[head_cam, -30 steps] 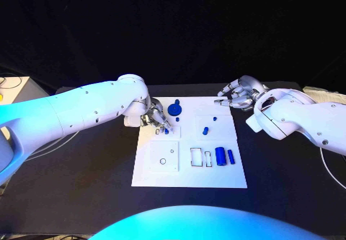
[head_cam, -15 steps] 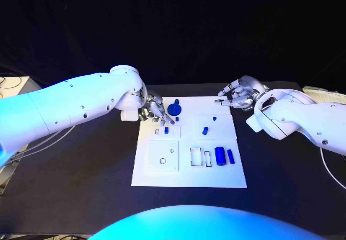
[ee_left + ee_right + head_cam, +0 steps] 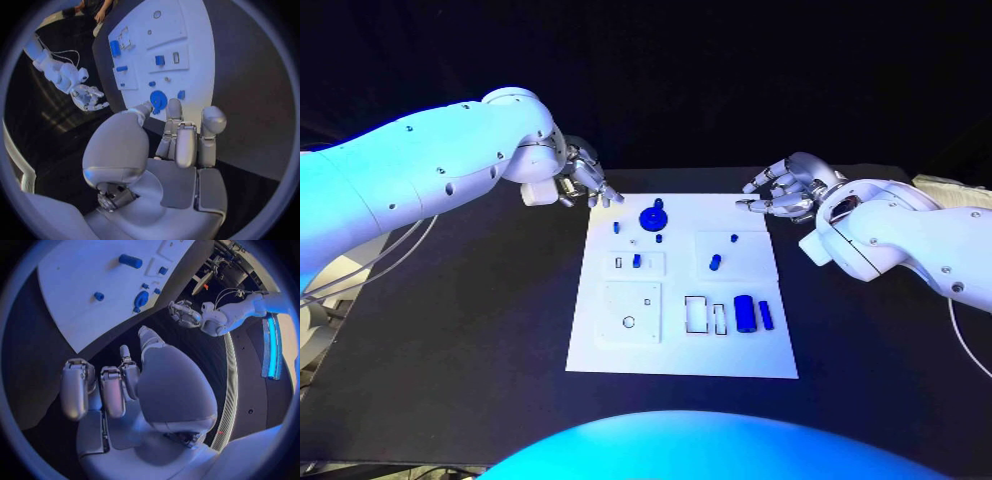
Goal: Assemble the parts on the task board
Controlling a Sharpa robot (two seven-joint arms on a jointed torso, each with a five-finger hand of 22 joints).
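I see one white task board [image 3: 682, 345] lying in the middle of the black counter [image 3: 459, 320], and I count eight blue parts on it. Along its far edge sits one round disc part [image 3: 652, 216] with a small peg rising at its far side, and beside it two tiny pieces: one [image 3: 617, 227] toward my left hand, one [image 3: 659, 238] just nearer than the disc. One short peg [image 3: 636, 260] stands in a small raised plate. On the right half I find one tiny stud [image 3: 734, 238], one short piece [image 3: 714, 262], one thick cylinder [image 3: 744, 312] and one slimmer bar [image 3: 764, 316] right beside it. Next to the cylinder are two empty rectangular outlines [image 3: 694, 312].

My left hand [image 3: 583, 185] hangs over bare counter just off the board's far left corner, fingers apart and a little curled, holding nothing; the tiny piece on the disc's left is the nearest piece to it, near but not touching. In the left wrist view its fingers [image 3: 185, 140] point toward the disc, with nothing between them.

My right hand [image 3: 786, 188] hovers off the far right corner of the board, fingers loosely curled and apart, gripping nothing; the tiny stud lies nearest it, well clear of the fingertips.
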